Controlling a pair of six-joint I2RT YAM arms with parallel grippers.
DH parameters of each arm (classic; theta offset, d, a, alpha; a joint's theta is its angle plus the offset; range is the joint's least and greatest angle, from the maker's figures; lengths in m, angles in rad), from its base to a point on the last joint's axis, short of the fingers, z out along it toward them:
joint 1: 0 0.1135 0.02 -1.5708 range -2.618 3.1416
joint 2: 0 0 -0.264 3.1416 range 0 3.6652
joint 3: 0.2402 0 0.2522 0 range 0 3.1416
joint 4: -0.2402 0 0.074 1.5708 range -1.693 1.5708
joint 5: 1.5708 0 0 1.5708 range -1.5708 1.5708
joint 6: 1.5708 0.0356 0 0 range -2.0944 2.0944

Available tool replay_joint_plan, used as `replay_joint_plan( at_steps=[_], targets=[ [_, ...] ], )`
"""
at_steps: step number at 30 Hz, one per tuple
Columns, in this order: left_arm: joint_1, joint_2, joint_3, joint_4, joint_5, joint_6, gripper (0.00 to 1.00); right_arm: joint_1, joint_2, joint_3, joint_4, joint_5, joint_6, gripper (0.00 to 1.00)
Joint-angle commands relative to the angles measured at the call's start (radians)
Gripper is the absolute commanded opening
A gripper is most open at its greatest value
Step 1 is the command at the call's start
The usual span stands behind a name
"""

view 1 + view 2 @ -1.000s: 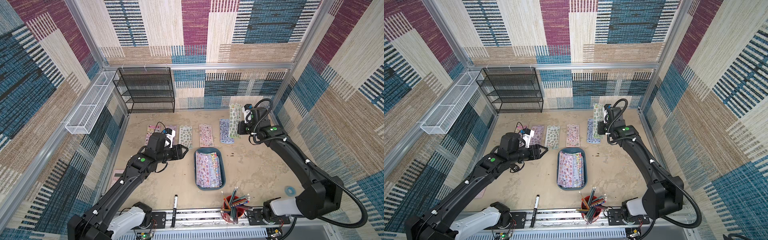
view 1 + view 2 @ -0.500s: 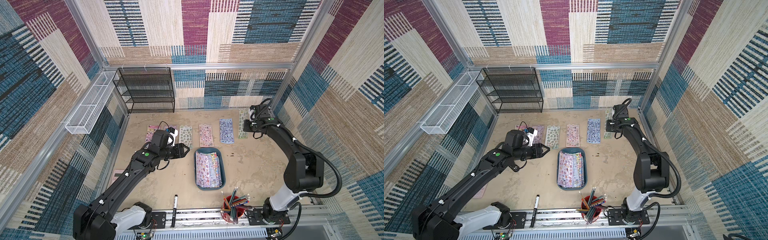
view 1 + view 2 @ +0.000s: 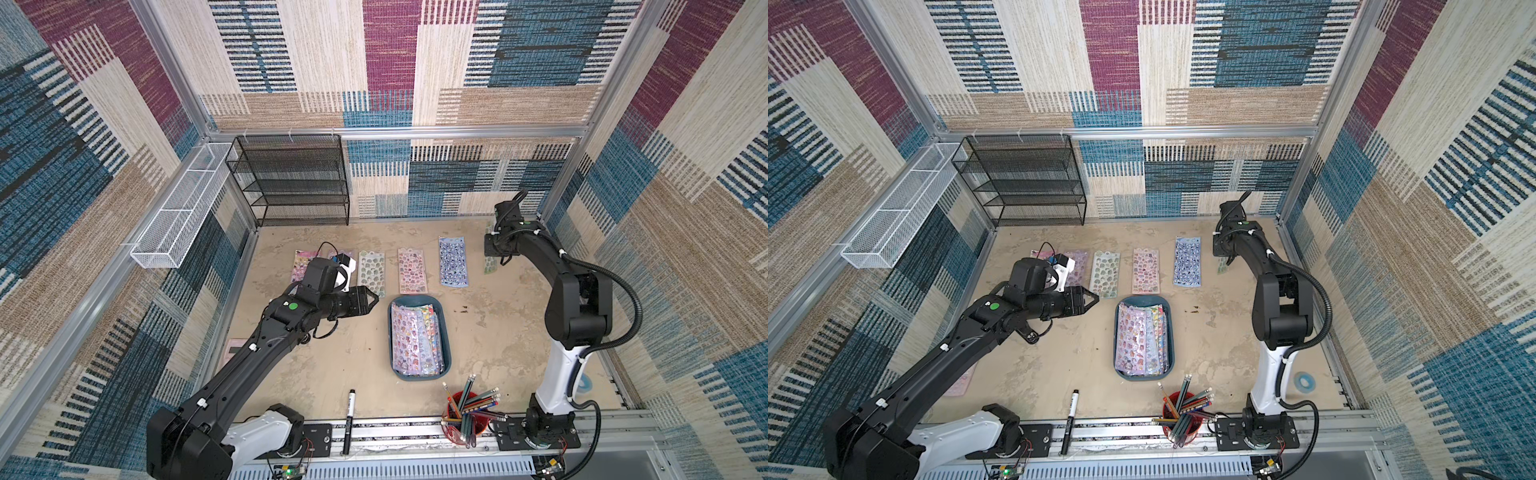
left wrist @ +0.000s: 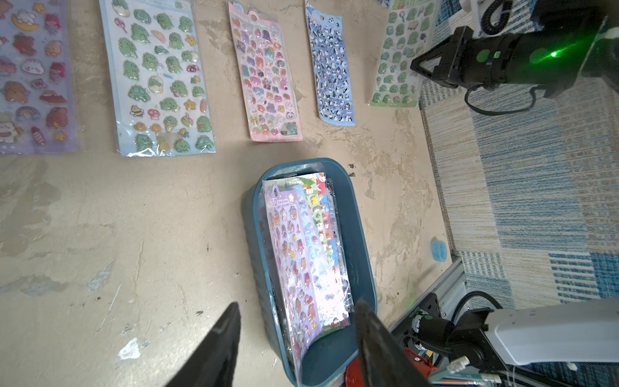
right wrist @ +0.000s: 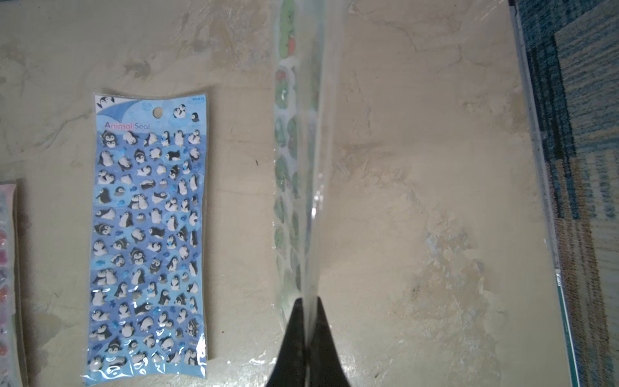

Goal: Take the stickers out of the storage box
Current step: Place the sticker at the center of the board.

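Stickers lie in storage box just beside left claw.

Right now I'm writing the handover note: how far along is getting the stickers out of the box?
Done: several sheets lie in a row on the table, ending with the penguin sheet. In hand: the right hand is shut on a pale green sheet beside it. Left: a stack sits in the blue box, the open left hand hovering near it.
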Motion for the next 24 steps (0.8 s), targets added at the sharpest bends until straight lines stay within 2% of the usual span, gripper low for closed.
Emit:
replay_joint_plan(
  at_steps=[1, 6, 14, 24],
  targets=[
    [0.0, 0.005, 0.012, -0.027, -0.024, 0.045, 0.56, 0.0, 0.051, 0.072, -0.04, -0.02, -0.023, 0.0],
    [-0.001, 0.029, 0.003, -0.009, -0.019, 0.025, 0.56, 0.002, 0.135, 0.142, -0.082, -0.122, -0.052, 0.0],
    [0.0, 0.069, 0.027, -0.001, -0.003, 0.015, 0.55, 0.024, 0.183, 0.157, -0.075, -0.169, -0.053, 0.0],
    [-0.001, 0.089, 0.026, 0.01, 0.011, 0.001, 0.54, 0.047, 0.174, 0.109, -0.056, -0.205, -0.032, 0.0]
  ],
)
